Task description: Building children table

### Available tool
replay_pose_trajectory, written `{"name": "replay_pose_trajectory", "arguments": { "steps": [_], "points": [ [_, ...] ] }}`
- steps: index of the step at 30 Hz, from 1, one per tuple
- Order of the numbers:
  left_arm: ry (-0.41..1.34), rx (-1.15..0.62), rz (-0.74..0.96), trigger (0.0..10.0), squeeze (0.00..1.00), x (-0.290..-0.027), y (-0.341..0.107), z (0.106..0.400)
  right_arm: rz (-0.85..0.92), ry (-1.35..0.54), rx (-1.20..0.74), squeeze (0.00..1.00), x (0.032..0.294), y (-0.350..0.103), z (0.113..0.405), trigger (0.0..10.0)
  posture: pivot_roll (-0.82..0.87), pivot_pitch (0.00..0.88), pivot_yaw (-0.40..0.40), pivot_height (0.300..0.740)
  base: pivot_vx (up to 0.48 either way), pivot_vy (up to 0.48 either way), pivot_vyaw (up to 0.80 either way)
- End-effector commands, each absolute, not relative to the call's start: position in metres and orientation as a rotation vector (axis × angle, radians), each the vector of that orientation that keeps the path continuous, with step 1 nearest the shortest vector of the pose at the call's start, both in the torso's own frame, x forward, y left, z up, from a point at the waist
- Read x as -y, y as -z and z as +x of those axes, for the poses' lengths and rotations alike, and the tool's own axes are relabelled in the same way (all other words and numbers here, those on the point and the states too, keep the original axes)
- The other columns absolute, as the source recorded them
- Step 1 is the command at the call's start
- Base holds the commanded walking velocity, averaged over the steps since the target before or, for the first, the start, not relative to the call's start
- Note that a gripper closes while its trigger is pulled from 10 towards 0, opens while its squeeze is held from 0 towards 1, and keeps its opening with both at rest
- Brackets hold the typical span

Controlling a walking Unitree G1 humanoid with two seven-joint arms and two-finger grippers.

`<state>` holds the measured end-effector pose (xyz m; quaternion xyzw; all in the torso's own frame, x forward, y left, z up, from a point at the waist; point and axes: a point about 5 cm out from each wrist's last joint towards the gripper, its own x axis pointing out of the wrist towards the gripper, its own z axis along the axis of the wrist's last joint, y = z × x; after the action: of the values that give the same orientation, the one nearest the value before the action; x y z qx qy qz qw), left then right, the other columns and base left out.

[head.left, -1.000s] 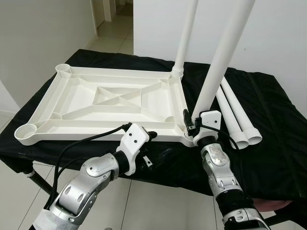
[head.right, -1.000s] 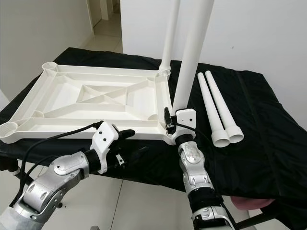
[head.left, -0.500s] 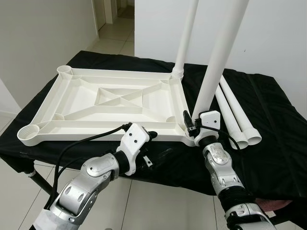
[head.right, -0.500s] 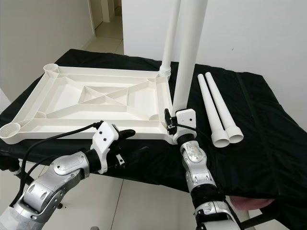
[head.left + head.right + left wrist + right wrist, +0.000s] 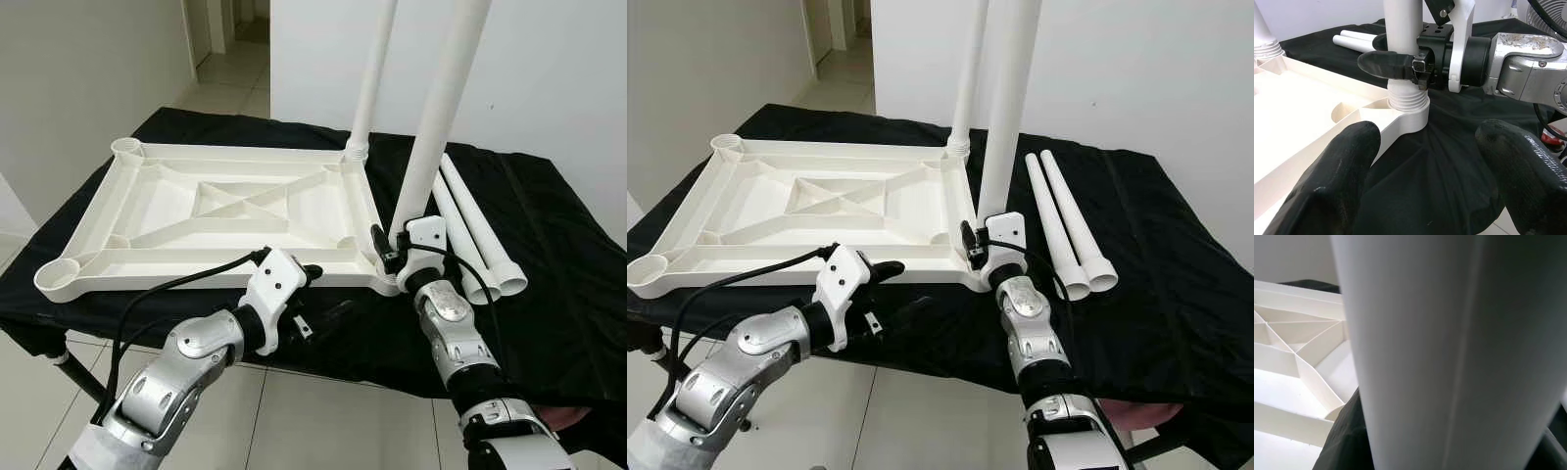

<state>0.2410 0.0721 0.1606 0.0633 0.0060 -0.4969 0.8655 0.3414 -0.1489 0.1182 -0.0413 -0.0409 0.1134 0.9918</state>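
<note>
The tabletop (image 5: 216,211) lies underside up on the black cloth (image 5: 549,245). The right gripper (image 5: 1400,66) is clamped on a leg (image 5: 436,117) standing upright in the near right socket (image 5: 1405,115). The left gripper (image 5: 1425,166) hovers just beside the socket, fingers apart. Two spare legs (image 5: 475,230) lie to the right.

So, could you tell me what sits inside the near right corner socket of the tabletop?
A white leg's threaded end, gripped above by the right end effector. Its tip is hidden.
</note>
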Motion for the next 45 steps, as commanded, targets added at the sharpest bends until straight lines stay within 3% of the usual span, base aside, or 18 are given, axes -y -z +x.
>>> {"name": "replay_pose_trajectory", "arguments": {
  "steps": [1, 11, 25, 36, 45],
  "points": [
    [1.060, -0.011, 0.142, 10.0, 0.00, -0.073, -0.162, 0.241, -0.013, -0.184, -0.191, 0.00, 0.159, -0.065, 0.324, 10.0, -0.01, 0.000, -0.010, 0.740, 0.000, 0.000, 0.00],
    [1.062, -0.016, 0.143, 10.0, 0.00, -0.073, -0.162, 0.240, 0.144, -0.132, -0.216, 0.00, 0.158, -0.058, 0.319, 10.0, -0.01, 0.000, -0.009, 0.740, 0.000, 0.000, 0.00],
    [1.078, -0.014, 0.135, 10.0, 0.00, -0.071, -0.161, 0.238, 0.105, -0.104, -0.130, 0.00, 0.156, -0.068, 0.318, 10.0, -0.01, 0.000, -0.015, 0.740, 0.000, 0.000, 0.00],
    [1.082, -0.010, 0.130, 10.0, 0.00, -0.070, -0.161, 0.237, 0.130, 0.167, -0.107, 0.00, 0.140, -0.070, 0.314, 10.0, 0.00, 0.000, -0.027, 0.740, 0.000, 0.000, 0.00],
    [1.087, -0.009, 0.130, 10.0, 0.00, -0.070, -0.161, 0.237, 0.153, 0.361, -0.066, 0.00, 0.148, -0.080, 0.305, 10.0, 0.00, 0.000, -0.027, 0.740, 0.000, 0.000, 0.00]
  ]
}}
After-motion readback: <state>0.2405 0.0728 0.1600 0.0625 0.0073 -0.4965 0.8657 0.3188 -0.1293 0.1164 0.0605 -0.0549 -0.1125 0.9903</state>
